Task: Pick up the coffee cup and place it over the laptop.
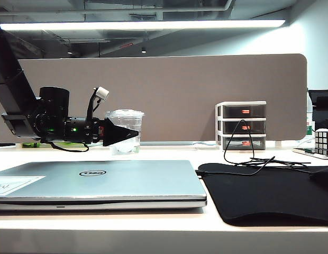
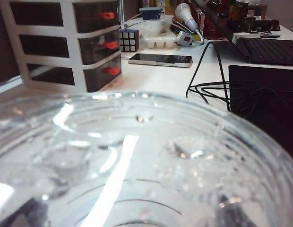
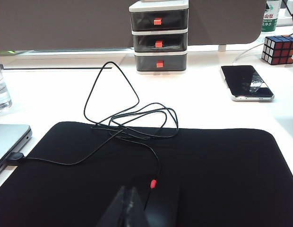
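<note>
So we've got the left gripper (image 1: 133, 134) right up at the coffee cup (image 1: 125, 129), jaws spread wide and not squeezing anything yet. The cup's standing upright on the table (image 1: 169, 153) just behind the laptop (image 1: 100, 182). That thin clear plastic probably crushes easily, so we'd want the jaws straddling the body below the lid, closing gently, then a straight lift before carrying it over the closed lid. The right gripper (image 3: 137, 208) sits low over the black mat (image 3: 222, 165), jaws look clenched together.
</note>
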`<state>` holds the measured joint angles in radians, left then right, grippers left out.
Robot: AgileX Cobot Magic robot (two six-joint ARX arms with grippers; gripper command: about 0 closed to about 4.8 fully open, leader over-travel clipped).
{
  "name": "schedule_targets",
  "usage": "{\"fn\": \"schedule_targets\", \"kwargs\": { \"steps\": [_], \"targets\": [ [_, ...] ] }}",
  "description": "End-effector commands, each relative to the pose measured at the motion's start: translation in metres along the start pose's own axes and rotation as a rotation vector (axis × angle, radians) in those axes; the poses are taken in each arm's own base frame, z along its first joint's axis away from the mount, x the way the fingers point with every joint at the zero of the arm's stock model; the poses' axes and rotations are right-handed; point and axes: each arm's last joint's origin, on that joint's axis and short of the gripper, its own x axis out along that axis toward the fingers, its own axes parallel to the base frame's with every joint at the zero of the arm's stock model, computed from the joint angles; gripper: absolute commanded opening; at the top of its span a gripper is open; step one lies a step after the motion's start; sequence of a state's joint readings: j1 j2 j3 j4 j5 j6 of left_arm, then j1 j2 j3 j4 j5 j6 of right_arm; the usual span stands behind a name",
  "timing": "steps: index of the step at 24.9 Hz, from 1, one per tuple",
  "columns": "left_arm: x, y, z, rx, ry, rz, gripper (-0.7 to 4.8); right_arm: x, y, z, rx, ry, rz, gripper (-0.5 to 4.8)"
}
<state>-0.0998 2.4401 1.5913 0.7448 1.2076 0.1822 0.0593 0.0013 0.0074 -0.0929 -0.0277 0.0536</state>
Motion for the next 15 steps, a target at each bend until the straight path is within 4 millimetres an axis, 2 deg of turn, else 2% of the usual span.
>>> {"fn": "schedule_targets", "kwargs": {
  "steps": [1, 8, 12, 15],
  "targets": [
    [-0.001, 0.001, 0.006, 0.02, -0.018, 0.002, 4.79, 0.0, 0.0, 0.0, 0.002, -0.011, 0.002, -0.06],
    [-0.004, 0.003, 0.011, 0.01, -0.042, 0.004, 4.72, 0.0, 0.0, 0.0, 0.002, -0.011, 0.002, -0.06],
    [-0.006, 0.004, 0.014, 0.01, -0.056, -0.003, 3.65, 0.0, 0.0, 0.0, 0.002, -0.011, 0.002, -0.06],
    [-0.008, 0.004, 0.016, -0.005, -0.064, -0.007, 3.6, 0.0, 0.0, 0.0, 0.002, -0.011, 0.002, -0.06]
  ]
}}
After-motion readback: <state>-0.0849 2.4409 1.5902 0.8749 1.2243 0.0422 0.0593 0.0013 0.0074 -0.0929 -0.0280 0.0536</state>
